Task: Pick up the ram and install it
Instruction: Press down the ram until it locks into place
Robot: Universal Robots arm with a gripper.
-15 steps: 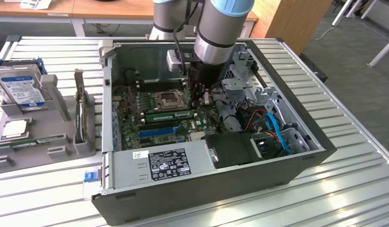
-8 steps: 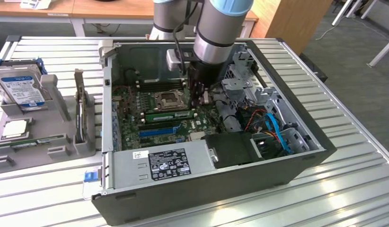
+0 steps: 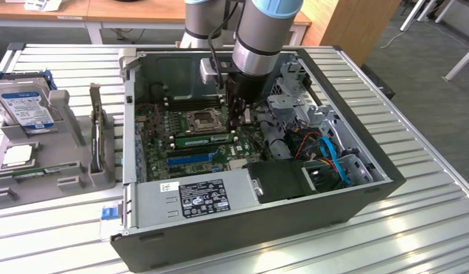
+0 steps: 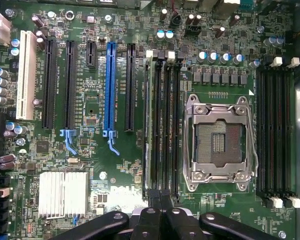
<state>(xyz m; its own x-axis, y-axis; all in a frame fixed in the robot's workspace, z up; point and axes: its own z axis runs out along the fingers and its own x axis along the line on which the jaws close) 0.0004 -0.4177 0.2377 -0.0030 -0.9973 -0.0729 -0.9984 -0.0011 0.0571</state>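
Low over the motherboard (image 4: pixel 120 160), our jaws are pressed together with nothing pinched between them. Their tips hang above one end of the bank of memory slots (image 4: pixel 166 125) beside the CPU socket (image 4: pixel 220 137). Just under them, in the exterior view, the ram (image 3: pixel 204 138) stands on edge in that bank, between the socket and the blue expansion slot (image 4: pixel 109 85), running lengthwise along its slot. Whether the tips touch its top edge we cannot tell.

We judge the pick-up done and the seating step in hand. The stick sits in place, but we cannot see whether its latches have closed. Finishing it, in our judgement, calls for a straight downward press on the top edge, kept square to the slot so the thin board neither tips nor flexes.

Farther out, the arm (image 3: pixel 259 34) reaches down into the open computer case (image 3: pixel 257 234), which lies on the slatted table (image 3: pixel 425 228).
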